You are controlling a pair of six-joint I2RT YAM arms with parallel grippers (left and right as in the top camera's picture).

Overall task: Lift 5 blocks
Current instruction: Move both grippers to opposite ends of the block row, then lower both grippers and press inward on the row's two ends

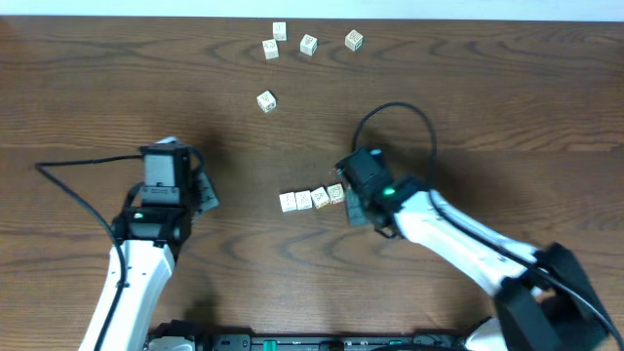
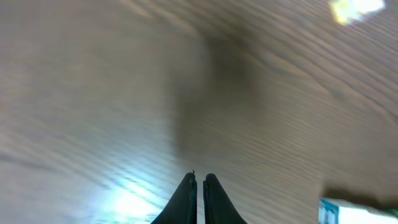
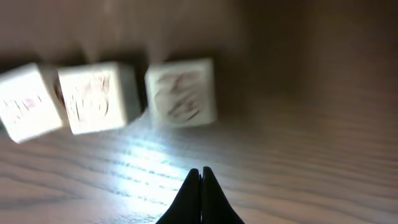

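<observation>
We note left fingers [image 2: 189,193] closed, empty; right fingers [image 3: 195,186] closed, empty, near block row [image 1: 311,199] on tabletop [image 1: 487,97].

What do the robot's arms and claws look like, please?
The left arm and right arm each have white links, black joints and a black wrist housing with a small green light. A thin black cable loops off each wrist. The left claw and right claw have black fingers tapering to narrow tips.
</observation>
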